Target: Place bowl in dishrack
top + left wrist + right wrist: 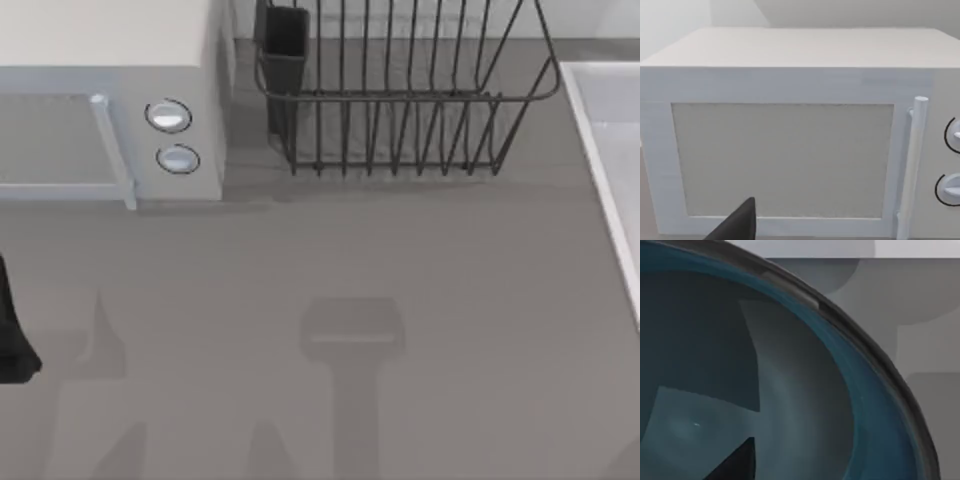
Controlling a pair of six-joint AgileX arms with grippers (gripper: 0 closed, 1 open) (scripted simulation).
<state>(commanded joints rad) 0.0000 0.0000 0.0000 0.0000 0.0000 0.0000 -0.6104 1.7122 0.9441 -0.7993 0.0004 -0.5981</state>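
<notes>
Bowl (pixel 790 390): seen from the right wrist camera, very close. Its inside is deep teal-blue, glossy, with pale reflections toward the bottom. A darker, near-black band runs along the rim. Angular shadows fall across the inner wall.

Bowl's place: right under the right arm's wrist, over grey surface; whether it rests on that surface or hangs above it, I cannot tell.

Right gripper: a dark fingertip (pixel 737 462) pokes up against the bowl's interior. Whether the gripper is clenched on the bowl or released, I cannot tell.

Dishrack (pixel 400 100): dark grey wire basket at the far edge of the surface, centre to right in the top view. Thin upright tines line its floor and walls. A dark rectangular utensil cup (pixel 285 45) sits at its left corner.

Microwave (pixel 110 100): white, at the far left, just beside the dishrack, with 2 round knobs (pixel 170 117) stacked on its right panel and a vertical bar handle (pixel 915 165) on the door.

Left arm: parked at the left edge, facing the microwave door; a dark fingertip (pixel 740 225) shows at the wrist. Gripper state: cannot tell.

Surface (pixel 320 260): plain grey, carrying blocky shadows near the middle.

Far right: a pale raised-edge tray or basin (pixel 610 150).
</notes>
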